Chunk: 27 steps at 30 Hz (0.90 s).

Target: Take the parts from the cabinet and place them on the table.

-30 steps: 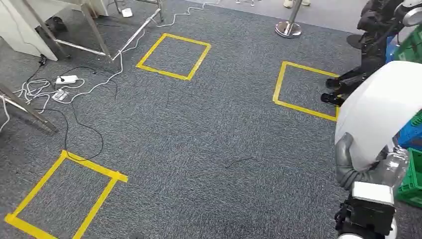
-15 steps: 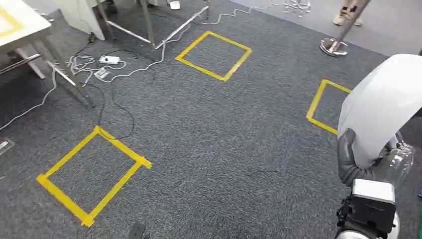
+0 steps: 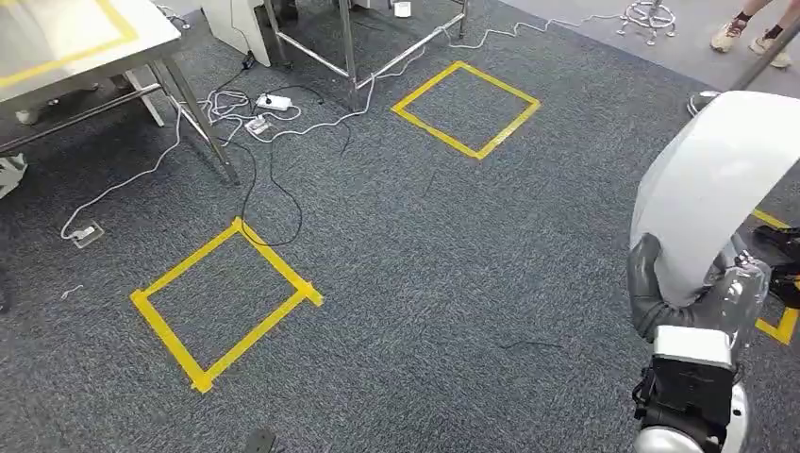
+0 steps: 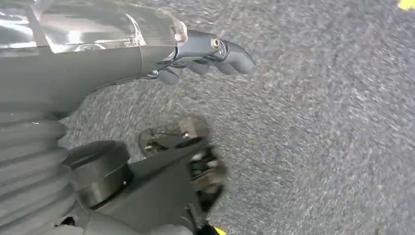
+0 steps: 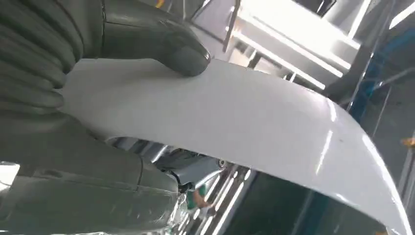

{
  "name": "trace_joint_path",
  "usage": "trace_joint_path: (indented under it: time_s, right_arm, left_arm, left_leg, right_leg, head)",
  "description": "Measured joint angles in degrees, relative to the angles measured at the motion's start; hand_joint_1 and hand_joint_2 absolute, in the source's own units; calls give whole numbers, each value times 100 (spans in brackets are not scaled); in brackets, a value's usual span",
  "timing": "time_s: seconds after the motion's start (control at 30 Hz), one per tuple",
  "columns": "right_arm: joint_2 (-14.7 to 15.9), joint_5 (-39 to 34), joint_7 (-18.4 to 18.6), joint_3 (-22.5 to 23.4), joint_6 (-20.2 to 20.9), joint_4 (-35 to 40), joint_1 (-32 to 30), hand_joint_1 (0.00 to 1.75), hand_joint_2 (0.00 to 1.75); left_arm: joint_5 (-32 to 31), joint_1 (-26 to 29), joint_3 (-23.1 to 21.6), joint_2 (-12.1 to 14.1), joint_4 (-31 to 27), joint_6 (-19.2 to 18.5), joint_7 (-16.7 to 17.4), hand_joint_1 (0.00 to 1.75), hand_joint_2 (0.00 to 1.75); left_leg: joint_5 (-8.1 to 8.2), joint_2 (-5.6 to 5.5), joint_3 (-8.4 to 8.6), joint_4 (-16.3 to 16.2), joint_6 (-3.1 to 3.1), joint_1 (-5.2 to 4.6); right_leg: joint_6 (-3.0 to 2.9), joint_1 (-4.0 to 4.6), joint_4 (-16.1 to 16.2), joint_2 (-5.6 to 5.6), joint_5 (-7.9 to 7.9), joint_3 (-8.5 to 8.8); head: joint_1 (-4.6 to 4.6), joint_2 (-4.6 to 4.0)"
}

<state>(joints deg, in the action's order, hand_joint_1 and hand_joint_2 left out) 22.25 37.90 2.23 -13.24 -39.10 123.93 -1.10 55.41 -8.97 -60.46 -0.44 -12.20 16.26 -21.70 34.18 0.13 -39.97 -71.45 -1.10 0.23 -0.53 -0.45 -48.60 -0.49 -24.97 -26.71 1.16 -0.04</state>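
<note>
Right robot hand (image 3: 703,297) is gripping the white curved panel (image 3: 717,189): in the right wrist view the thumb (image 5: 166,46) is pressing on the panel's (image 5: 235,127) outer face, with the dark fingers partly visible under it, so we are pinching it through the thickness near one edge. In the head view the panel is standing up from the hand at our right side, well above the carpet (image 3: 425,255).

Left robot hand (image 4: 205,54) is hanging over the carpet, fingers curled in, holding nothing.

Handling, as we judge it: thin rigid shell, probably light for its size, glossy and likely slippery under the thumb. We are holding it at one end, so the long free span is levering on the grip and could rotate or slide while we are walking. Better hold is probably further in from the edge, or a second hand under the free end.

The surface (image 3: 66,38) with yellow tape is sitting at the upper left of the head view, well apart from the panel. A yellow tape square (image 3: 226,302) is lying between.
</note>
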Motion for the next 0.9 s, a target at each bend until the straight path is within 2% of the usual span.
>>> trace_joint_path:
  time_s: [0.03, 0.07, 0.1, 0.13, 0.17, 0.2, 0.23, 0.3, 0.33, 0.37, 0.4, 0.47, 0.5, 0.53, 0.57, 0.6, 0.63, 0.67, 0.7, 0.77, 0.8, 0.83, 0.87, 0.9]
  right_arm:
    - [0, -6, 15, -22, 0, -22, 9, 175, 175]
    - [0, -7, 31, -37, 0, -37, 24, 175, 175]
    - [0, -7, 44, -53, 2, -53, 42, 175, 175]
    - [0, 4, 55, -79, 2, -61, 62, 175, 175]
    - [0, 33, 59, -109, 0, -66, 78, 175, 175]
    - [2, 63, 63, -125, 0, -68, 93, 175, 175]
    - [2, 83, 66, -140, -2, -72, 108, 175, 175]
    - [-2, 103, 48, -164, -2, -72, 99, 175, 175]
    - [-2, 105, 33, -181, -5, -72, 100, 175, 175]
    - [-2, 103, 7, -201, -7, -72, 92, 175, 175]
    - [-2, 98, -35, -214, -9, -72, 73, 175, 175]
    - [-9, 52, -107, -232, -9, -83, 7, 175, 175]
    - [-15, 44, -144, -245, -9, -103, -32, 175, 175]
    - [-26, 42, -175, -260, -9, -118, -65, 175, 175]
    - [-35, 39, -208, -267, -9, -122, -91, 175, 175]
    - [-46, 33, -236, -273, -9, -122, -102, 175, 175]
    - [-57, 33, -258, -275, -9, -122, -101, 175, 175]
    - [-61, 24, -273, -280, -9, -122, -97, 175, 175]
    - [-66, -5, -297, -284, -9, -120, -108, 175, 175]
    - [-81, -64, -350, -300, -9, -140, -103, 175, 175]
    - [-90, -81, -378, -310, -9, -153, -106, 175, 175]
    - [-98, -92, -424, -319, -9, -162, -105, 175, 175]
    - [-105, -101, -466, -328, -9, -173, -99, 175, 175]
    - [-129, -120, -524, -330, -9, -177, -125, 175, 175]
  left_arm:
    - [7, 23, 0, 0, 2, 5, -7, 0, 175]
    - [15, 43, 2, 4, 2, 7, -9, 0, 175]
    - [15, 55, 2, 7, 2, 11, -11, 0, 175]
    - [15, 58, 4, 11, 2, 13, -20, 0, 175]
    - [15, 56, 7, 15, 2, 11, -35, 0, 175]
    - [15, 45, 7, 15, 2, 11, -46, 0, 175]
    - [15, 47, 7, 20, 2, 13, -50, 0, 175]
    - [15, 71, 7, 28, 2, 13, -39, 0, 175]
    - [15, 78, 7, 35, 2, 15, -37, 0, 175]
    - [13, 78, 7, 39, 2, 30, -35, 0, 175]
    - [7, 71, 7, 48, 2, 46, -33, 0, 175]
    - [-9, 75, 7, 57, 2, 66, -11, 0, 175]
    - [-24, 92, 7, 63, 2, 70, 9, 0, 175]
    - [-35, 110, 7, 74, 4, 77, 13, 0, 175]
    - [-61, 122, 4, 87, 4, 88, 11, 0, 175]
    - [-119, 126, 7, 101, 4, 98, -2, 0, 175]
    - [-166, 122, 7, 111, 4, 114, -28, 0, 175]
    - [-177, 113, 7, 118, 4, 114, -81, 0, 175]
    - [-122, 90, 7, 125, -2, 105, -151, 0, 175]
    - [136, 77, 24, 136, -2, 64, -284, 0, 175]
    - [195, 89, 26, 157, 0, 61, -282, 0, 175]
    - [214, 101, 31, 201, 2, 64, -260, 0, 175]
    - [214, 114, 35, 221, 0, 70, -227, 0, 175]
    - [206, 108, 39, 225, 0, 79, -177, 0, 175]
  left_leg:
    - [-106, -5, 10, 36, -15, 15]
    - [-330, 9, 176, 371, -25, 26]
    - [-598, 78, 446, 892, -26, 26]
    - [-851, 252, 760, 1475, -19, 22]
    - [-969, 657, 1012, 1929, -10, 8]
    - [-934, 648, 1038, 2049, 46, -40]
    - [-928, 596, 1023, 2040, 99, -43]
    - [-929, 432, 1002, 2042, 166, -66]
    - [-957, 336, 1042, 2070, 212, -35]
    - [-971, 260, 1049, 2086, 234, -30]
    - [-993, 177, 1055, 2104, 269, -24]
    - [-1009, 18, 1054, 2117, 293, -30]
    - [-1012, -70, 1057, 2117, 297, -34]
    - [-1014, -162, 1067, 2116, 298, -38]
    - [-1015, -255, 1080, 2116, 297, -39]
    - [-1019, -347, 1095, 2117, 292, -41]
    - [-1022, -430, 1113, 2117, 286, -41]
    - [-1029, -503, 1120, 2122, 275, -19]
    - [-1024, -578, 1098, 2100, 249, -51]
    - [-1061, -705, 1052, 2123, 177, -32]
    - [-1085, -745, 1043, 2150, 139, -21]
    - [-1078, -708, 1013, 2144, 119, -44]
    - [-958, -247, 965, 2041, 99, -69]
    - [-696, 2, 793, 1692, 67, -58]
  right_leg:
    - [8, -1, -1, -63, -10, 10]
    - [21, -3, -3, -124, -24, 23]
    - [41, -7, -4, -171, -43, 43]
    - [67, -10, -6, -215, -62, 72]
    - [104, 8, -7, -249, -87, 104]
    - [143, 37, -46, -274, -122, 107]
    - [151, 47, -34, -339, -123, 113]
    - [177, 25, 0, -476, -140, 156]
    - [216, 0, -18, -462, -196, 160]
    - [244, -11, -182, -240, -345, 116]
    - [261, -8, -681, -79, -652, -104]
    - [270, -8, -1796, -3, -1122, -634]
    - [260, -7, -2176, 3, -1220, -830]
    - [240, -5, -2236, 8, -1152, -893]
    - [208, -4, -1990, 22, -933, -808]
    - [170, -3, -1497, 58, -628, -606]
    - [129, 1, -911, 141, -323, -340]
    - [78, 5, -362, 385, -97, -89]
    - [41, 29, -108, 528, -45, 5]
    - [69, 23, -42, 408, -53, 31]
    - [56, 33, -42, 360, -39, 28]
    - [44, -9, 32, 287, 15, 32]
    - [27, -11, 71, 240, 46, 45]
    - [-1, -6, 92, 188, 60, 39]
  head:
    - [-35, 0]
    - [-57, 0]
    - [-72, 0]
    - [-94, 0]
    - [-129, 0]
    - [-169, 0]
    - [-125, 0]
    - [-90, 0]
    - [-90, 0]
    - [-66, 0]
    - [-22, 0]
    - [81, 0]
    - [109, 0]
    - [131, 0]
    - [151, 0]
    - [172, 0]
    - [188, 0]
    - [205, 0]
    - [214, 0]
    - [223, 0]
    - [223, 0]
    - [231, 0]
    - [221, 0]
    - [131, 0]
